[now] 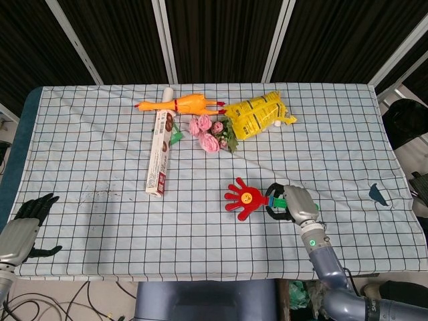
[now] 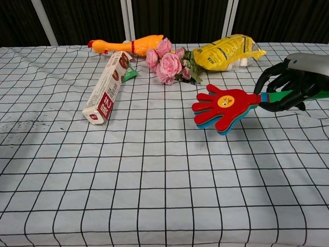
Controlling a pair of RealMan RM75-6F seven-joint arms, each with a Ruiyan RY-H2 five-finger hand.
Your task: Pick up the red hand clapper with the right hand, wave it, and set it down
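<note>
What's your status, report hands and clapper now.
Right hand grips red hand clapper by its handle, above the cloth. Left hand open at table edge. Nothing under the clapper.

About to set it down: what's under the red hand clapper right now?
Only bare checked tablecloth shows beneath the red hand clapper, which the right hand holds by its green handle. It does not touch the cloth; the patch directly under it is covered.

We note the right robot hand [image 1: 292,201] has black fingers [image 2: 275,77] under a silver-grey back shell, on a grey forearm bearing a small green indicator light. The left robot hand [image 1: 25,224] shows the same black fingers and grey shell.
</note>
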